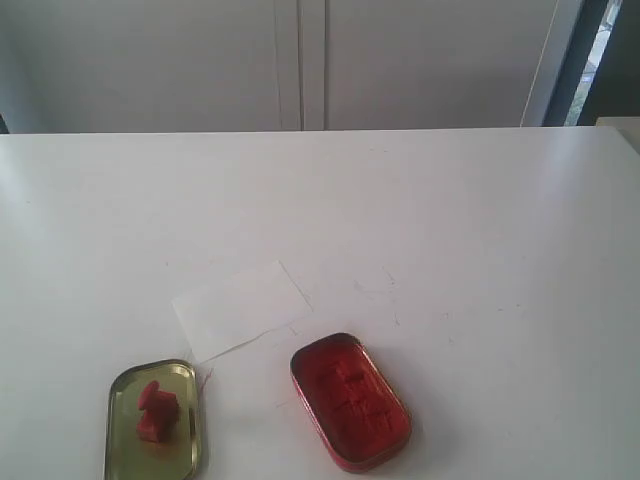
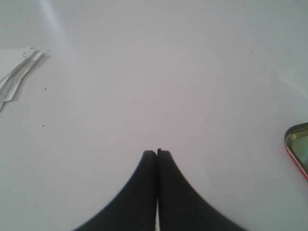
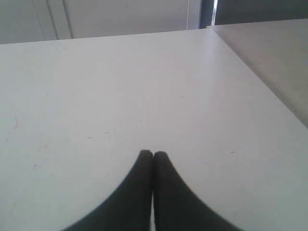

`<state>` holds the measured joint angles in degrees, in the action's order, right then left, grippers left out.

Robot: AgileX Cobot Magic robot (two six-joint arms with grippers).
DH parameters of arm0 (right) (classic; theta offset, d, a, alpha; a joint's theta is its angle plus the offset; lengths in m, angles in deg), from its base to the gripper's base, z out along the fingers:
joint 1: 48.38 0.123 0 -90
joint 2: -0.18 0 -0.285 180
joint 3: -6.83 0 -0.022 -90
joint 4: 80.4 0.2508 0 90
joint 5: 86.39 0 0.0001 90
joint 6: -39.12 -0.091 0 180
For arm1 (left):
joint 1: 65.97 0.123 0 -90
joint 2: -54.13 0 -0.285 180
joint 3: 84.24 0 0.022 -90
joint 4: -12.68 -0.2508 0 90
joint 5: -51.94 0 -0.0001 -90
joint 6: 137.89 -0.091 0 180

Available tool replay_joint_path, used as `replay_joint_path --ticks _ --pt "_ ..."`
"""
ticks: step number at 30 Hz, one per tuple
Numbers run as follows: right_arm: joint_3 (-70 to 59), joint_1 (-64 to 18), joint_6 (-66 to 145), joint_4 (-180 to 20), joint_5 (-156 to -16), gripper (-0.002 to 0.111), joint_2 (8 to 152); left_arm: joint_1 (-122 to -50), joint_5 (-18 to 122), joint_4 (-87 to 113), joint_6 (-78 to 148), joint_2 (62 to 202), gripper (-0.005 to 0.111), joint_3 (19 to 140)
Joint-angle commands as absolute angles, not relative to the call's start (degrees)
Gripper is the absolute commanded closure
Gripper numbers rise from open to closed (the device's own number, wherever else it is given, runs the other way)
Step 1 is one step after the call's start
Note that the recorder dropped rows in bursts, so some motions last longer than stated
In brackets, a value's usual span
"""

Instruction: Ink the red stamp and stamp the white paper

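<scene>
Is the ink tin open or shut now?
Open: the tin shows its red pad, and its lid lies apart, holding the stamp.

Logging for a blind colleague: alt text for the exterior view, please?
A small red stamp sits in a gold-green tin lid at the view's lower left on a white table, with an open red ink tin to its right. A white paper slip lies above and between them; no arm is visible.

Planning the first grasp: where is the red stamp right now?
In the exterior view, the red stamp sits inside the gold-green tin lid at the lower left, left of the red ink tin and below the white paper.
</scene>
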<state>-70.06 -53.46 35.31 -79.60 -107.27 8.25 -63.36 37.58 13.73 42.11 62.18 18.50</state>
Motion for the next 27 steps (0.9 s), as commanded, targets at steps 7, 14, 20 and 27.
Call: replay_joint_path --ticks 7,14,20,27 --pt "-70.4 -53.4 35.4 -80.0 -106.4 0.108 8.0 -63.2 40.5 13.9 42.1 61.9 0.107 18.5" --pt "-70.4 -53.4 35.4 -80.0 -106.4 0.108 8.0 -63.2 49.3 13.9 42.1 61.9 0.107 18.5" --pt "-70.4 -53.4 35.4 -80.0 -106.4 0.108 8.0 -63.2 50.9 13.9 41.6 61.9 0.107 18.5" --pt "-70.4 -53.4 35.4 -80.0 -106.4 0.108 8.0 -63.2 50.9 13.9 41.6 61.9 0.107 18.5"
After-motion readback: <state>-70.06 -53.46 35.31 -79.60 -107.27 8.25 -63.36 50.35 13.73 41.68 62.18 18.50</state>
